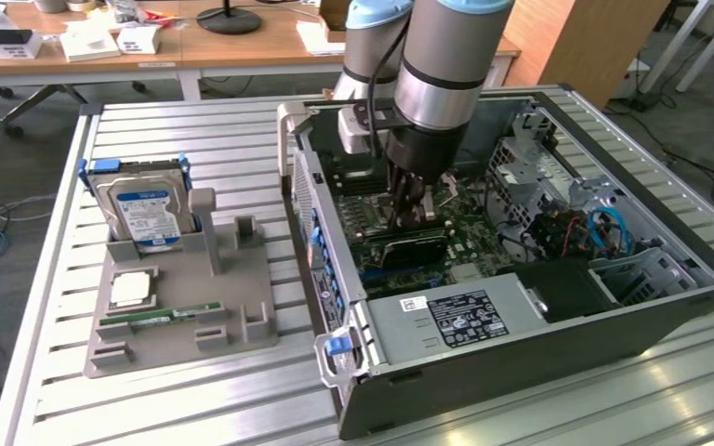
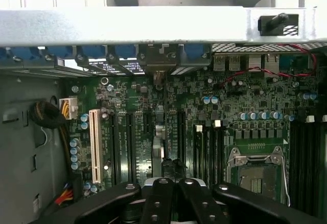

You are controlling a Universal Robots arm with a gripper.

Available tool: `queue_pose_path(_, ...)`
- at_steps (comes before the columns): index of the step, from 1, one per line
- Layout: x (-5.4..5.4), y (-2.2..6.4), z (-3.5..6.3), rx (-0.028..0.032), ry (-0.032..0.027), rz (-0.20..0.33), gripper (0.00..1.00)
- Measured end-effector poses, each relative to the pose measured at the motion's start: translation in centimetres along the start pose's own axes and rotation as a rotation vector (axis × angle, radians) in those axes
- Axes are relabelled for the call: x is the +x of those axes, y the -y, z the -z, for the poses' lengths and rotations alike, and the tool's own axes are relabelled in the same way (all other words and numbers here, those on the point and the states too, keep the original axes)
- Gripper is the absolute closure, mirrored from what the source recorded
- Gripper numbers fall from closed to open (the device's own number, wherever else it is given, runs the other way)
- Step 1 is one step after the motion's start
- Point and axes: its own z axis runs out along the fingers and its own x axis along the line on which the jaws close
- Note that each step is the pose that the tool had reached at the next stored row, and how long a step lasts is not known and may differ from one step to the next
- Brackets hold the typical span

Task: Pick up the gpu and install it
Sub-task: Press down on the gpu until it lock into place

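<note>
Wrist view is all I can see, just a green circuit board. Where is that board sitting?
Observer: Inside an open computer case lying on its side on a slatted metal table.
Visitor: And the card being installed?
Observer: The gpu stands on edge over the board, directly beneath the end effector.
Visitor: Anything else out there?
Observer: A grey tray on the exterior view's left holds a hard drive and a RAM stick.

one gpu [image 1: 409, 247], one hard drive [image 1: 142, 212]
</note>
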Motion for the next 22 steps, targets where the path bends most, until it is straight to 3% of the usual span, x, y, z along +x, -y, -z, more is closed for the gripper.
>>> queue_pose_path(10, 0.0, -0.11, -0.53, -0.0047, -0.0003, -0.003, 0.89)
queue_pose_path(22, 0.02, -0.45, -0.91, -0.0046, -0.0001, -0.003, 0.89)
